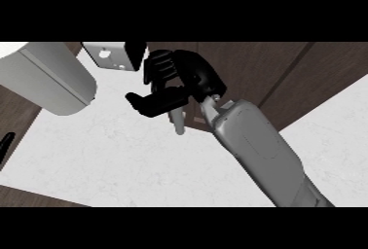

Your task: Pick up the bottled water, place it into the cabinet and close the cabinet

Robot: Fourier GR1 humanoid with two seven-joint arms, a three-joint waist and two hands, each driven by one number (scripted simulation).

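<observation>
My right hand point(179, 73) is raised at the top centre, on its grey forearm point(255, 146) that comes in from the lower right. Its fingers and thumb are curled in front of the dark wooden cabinet door point(287, 73). A slim silver cabinet handle point(177, 124) sticks out below the thumb, with its upper end hidden by the hand, but the hand is open, not closed round it. No bottled water shows anywhere. A thin black sliver at the left edge point(6, 146) may be part of my left hand.
A big pale grey cylinder point(46, 78) fills the upper left. A small grey plate with holes point(108, 56) sits at the top beside the hand. The white marbled counter point(129, 160) spreads across the middle, with a second white surface point(338, 126) at the right.
</observation>
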